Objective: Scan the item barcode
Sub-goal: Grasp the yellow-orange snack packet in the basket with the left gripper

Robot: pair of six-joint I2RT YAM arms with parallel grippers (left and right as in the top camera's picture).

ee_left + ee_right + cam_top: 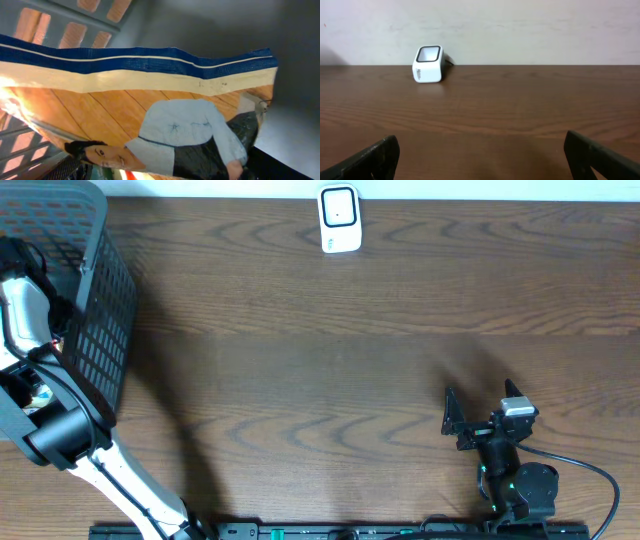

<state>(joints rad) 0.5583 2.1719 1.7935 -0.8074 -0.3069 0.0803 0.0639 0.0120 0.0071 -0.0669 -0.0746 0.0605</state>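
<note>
Reaching the left arm into the grey basket at the desk's left end, close over a packet lying inside it, printed with a blue and cream band and a figure in a pale shirt. Hiding the left fingers, so cannot tell whether spread or pinching. Holding the right fingers spread wide and empty, facing the white scanner at the far edge.

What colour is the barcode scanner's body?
The scanner is white with a pale window in a dark rim; clearest in the right wrist view.
</note>
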